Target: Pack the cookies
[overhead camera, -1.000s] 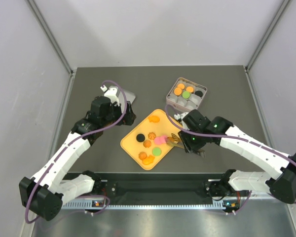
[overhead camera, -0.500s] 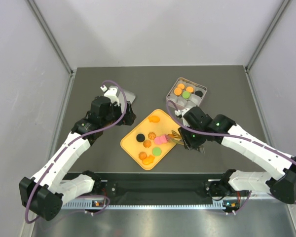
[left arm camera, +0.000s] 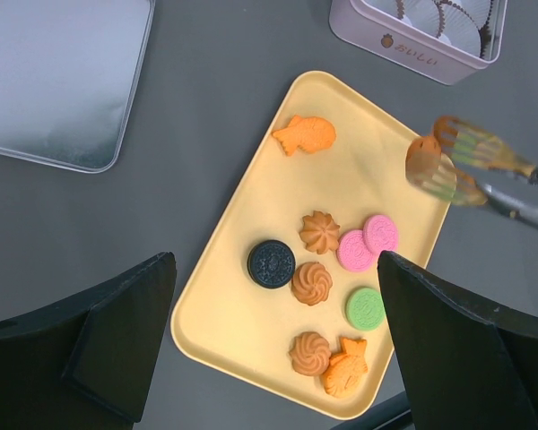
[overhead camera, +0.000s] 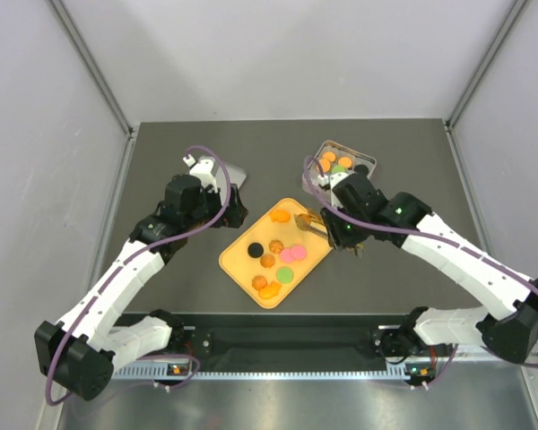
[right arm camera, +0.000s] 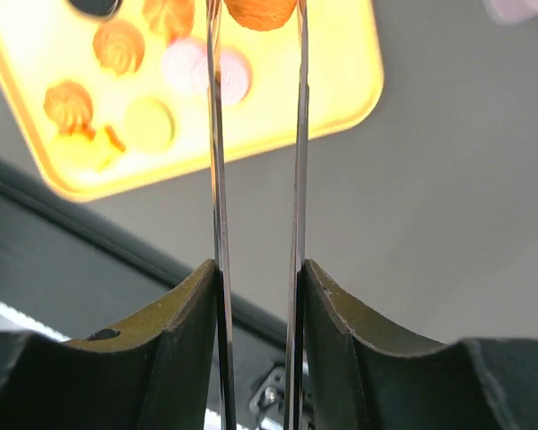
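Right jaws pressed together on the twin steel blades of the tongs [right arm camera: 256, 179], right gripper [right arm camera: 257, 279] squeezing them nearly parallel. Pinches one orange cookie [right arm camera: 260, 11] between the tong tips, lifted clear of the orange tray [left arm camera: 217, 296] and hanging about over its far right rim. Points the tongs leftward and slightly away in the top view, and so leaves the pink tin [overhead camera: 354, 152] off to the far right of the tips, near but apart. Calls, by my reckoning, for a swing of the tips toward the far right, to bring the held piece over an unfilled grey cup. Shows no long axis in the held cookie, a roundish piece; tilt between the tips hard to tell. Falls plainly to the right arm, much the nearer to the tin. Left jaws spread wide and empty, left gripper [overhead camera: 236, 208] hanging left of the tray, just by the silver lid [left arm camera: 63, 81]. Leaves nine other cookies [left arm camera: 321, 233] lying flat on the tray, long axis of the tray from near left to far right, toward the tin. Holds a few packed cookies [overhead camera: 339, 168] in the tin already, orange, green and black
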